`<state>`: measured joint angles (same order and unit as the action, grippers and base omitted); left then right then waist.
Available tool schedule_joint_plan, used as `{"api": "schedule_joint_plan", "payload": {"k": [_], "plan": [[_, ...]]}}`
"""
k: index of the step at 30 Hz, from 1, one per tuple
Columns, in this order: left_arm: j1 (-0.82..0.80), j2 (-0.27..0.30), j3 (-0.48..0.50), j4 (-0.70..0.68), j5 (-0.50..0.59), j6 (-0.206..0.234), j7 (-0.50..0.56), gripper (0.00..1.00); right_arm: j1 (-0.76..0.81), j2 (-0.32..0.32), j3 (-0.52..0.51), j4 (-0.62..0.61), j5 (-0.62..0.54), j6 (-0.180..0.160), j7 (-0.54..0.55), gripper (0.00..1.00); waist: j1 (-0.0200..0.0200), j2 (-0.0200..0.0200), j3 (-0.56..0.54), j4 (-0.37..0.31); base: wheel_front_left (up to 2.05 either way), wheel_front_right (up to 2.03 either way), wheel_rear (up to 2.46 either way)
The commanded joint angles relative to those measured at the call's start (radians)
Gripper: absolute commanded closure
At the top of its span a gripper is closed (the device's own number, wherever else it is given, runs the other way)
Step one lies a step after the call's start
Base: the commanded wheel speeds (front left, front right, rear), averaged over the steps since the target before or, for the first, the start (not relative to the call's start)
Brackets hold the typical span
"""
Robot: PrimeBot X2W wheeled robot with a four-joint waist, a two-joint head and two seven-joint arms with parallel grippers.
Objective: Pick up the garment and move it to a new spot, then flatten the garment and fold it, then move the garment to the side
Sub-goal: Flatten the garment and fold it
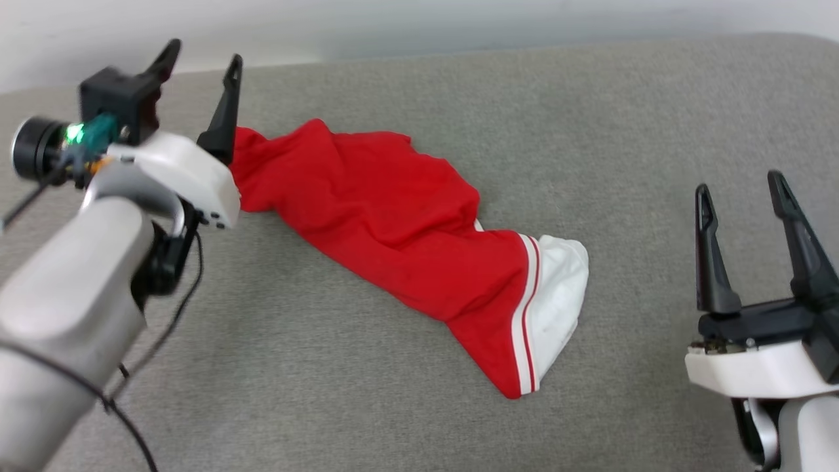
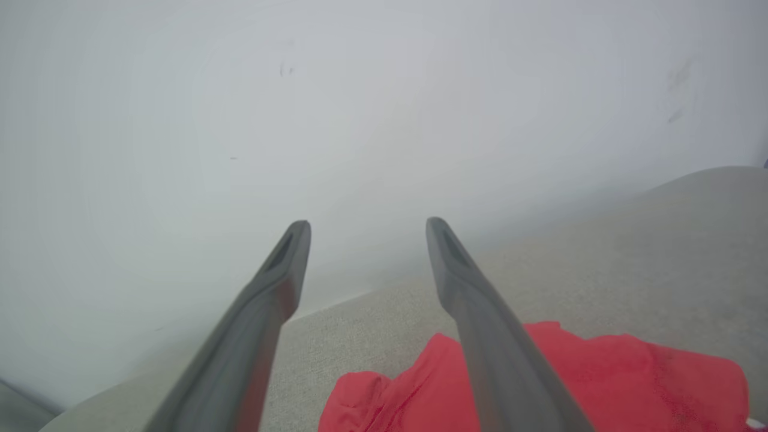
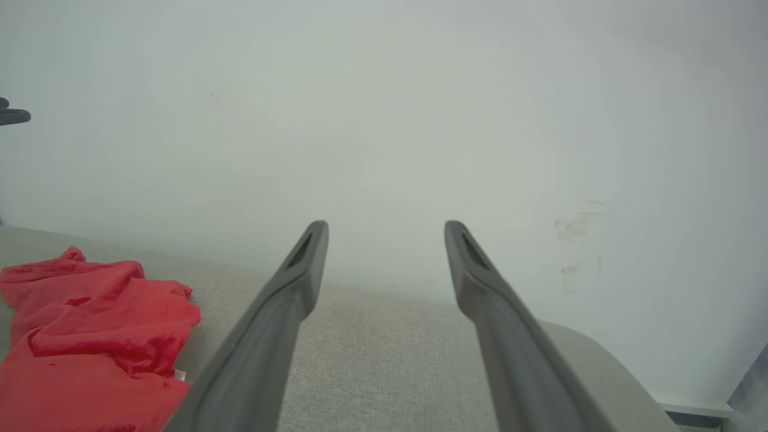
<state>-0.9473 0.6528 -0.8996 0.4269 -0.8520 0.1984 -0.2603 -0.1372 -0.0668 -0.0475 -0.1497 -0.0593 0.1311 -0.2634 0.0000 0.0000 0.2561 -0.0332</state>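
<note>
Grey fabric surface (image 1: 367,393) beneath plain whitish wall (image 1: 419,19).

The garment (image 1: 393,216) lies before me on the grey fabric surface (image 1: 295,367) as a long, crumpled bundle, slanting from upper left to lower right in my head view. Most of it is plain red cloth, bunched and creased. At the lower right end sits a white sleeve (image 1: 557,295) bordered by red-white striped trim (image 1: 527,314).
</note>
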Motion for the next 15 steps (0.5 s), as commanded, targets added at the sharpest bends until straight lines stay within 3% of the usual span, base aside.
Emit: {"api": "schedule_joint_plan", "payload": {"k": [1, 4, 7, 10, 15], "plan": [[0.07, 0.006, 0.05, -0.048, 0.029, 0.037, -0.005, 0.0, -0.024, -0.024, 0.009, 0.007, -0.004, -0.001, -0.002, 0.0, 0.0, 0.0, -0.023, 0.022, 0.0, 0.0, 0.0], [0.227, -0.005, 0.193, -0.201, 0.111, 0.127, -0.005, 0.0, -0.061, -0.086, 0.05, 0.043, 0.004, -0.001, -0.002, 0.0, 0.0, 0.0, -0.041, 0.034, 0.0, 0.0, 0.0], [0.387, -0.034, 0.314, -0.308, 0.192, 0.187, -0.005, 0.0, -0.098, -0.16, 0.105, 0.114, 0.031, -0.001, -0.002, 0.0, 0.0, 0.0, -0.057, 0.045, 0.0, 0.0, 0.0], [0.524, -0.073, 0.418, -0.391, 0.263, 0.22, -0.005, 0.0, -0.149, -0.243, 0.191, 0.176, 0.077, -0.001, 0.063, 0.0, 0.0, 0.0, -0.071, 0.054, 0.0, 0.0, 0.0], [0.713, -0.166, 0.53, -0.487, 0.385, 0.24, -0.005, 0.0, -0.251, -0.402, 0.387, 0.212, 0.224, -0.001, 0.32, 0.0, 0.0, 0.0, -0.082, 0.068, 0.0, 0.0, 0.0]]}}
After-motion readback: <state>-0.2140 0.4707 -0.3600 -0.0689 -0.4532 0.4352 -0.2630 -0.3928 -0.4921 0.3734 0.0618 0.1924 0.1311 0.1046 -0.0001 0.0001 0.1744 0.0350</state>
